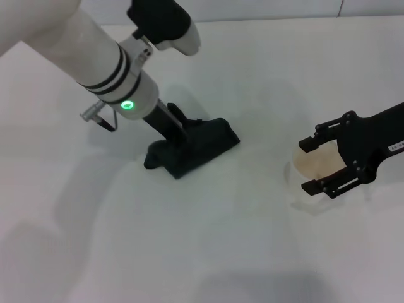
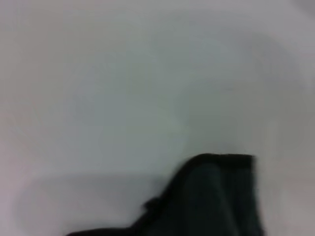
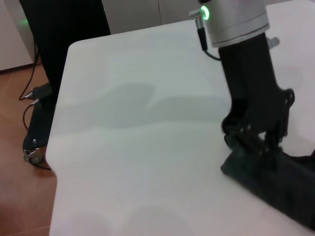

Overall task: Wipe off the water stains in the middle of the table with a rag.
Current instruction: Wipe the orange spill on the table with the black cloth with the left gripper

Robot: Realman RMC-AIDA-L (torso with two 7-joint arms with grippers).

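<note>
Rag [image 1: 199, 146], dark and bunched, lies on the white bench [image 1: 208, 252] left of centre in the head view, and we see the left end effector [image 1: 180, 136] pressed down onto it; its fingers are buried in the cloth, so we cannot tell how they stand. We find no water stains exposed anywhere on the bench surface. In the left wrist view only a corner of the rag [image 2: 216, 196] shows against plain bench. In the right wrist view we see the left end effector [image 3: 258, 140] planted on the rag [image 3: 275, 177], with the bench edge and a reddish floor [image 3: 19, 196] beyond, where black cables [image 3: 32, 96] trail. To the right in the head view, the right end effector [image 1: 309, 165] hangs with its two fingers spread wide around a clear cup [image 1: 315, 167] with a pale orange inside, well apart from the rag. We note broad bare bench between the two arms and toward the near edge. A small white label on the right arm is too small for us to read
</note>
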